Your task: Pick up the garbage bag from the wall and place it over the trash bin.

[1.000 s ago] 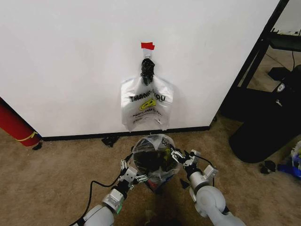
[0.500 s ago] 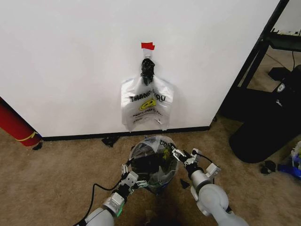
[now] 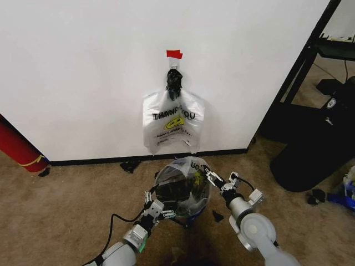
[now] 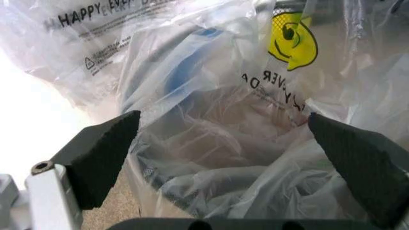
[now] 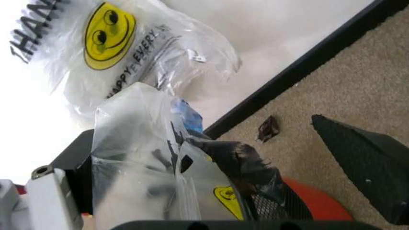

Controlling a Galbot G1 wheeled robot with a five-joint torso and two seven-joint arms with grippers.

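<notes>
Lining the trash bin (image 3: 183, 217) with the garbage bag (image 3: 182, 185).
Left gripper (image 3: 158, 204) and right gripper (image 3: 211, 178) spread wide, holding nothing; next, tucking film below rim.

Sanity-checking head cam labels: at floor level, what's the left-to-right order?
Red cylinder → left end effector → garbage bag draped over the trash bin → right end effector → big black bin.
</notes>
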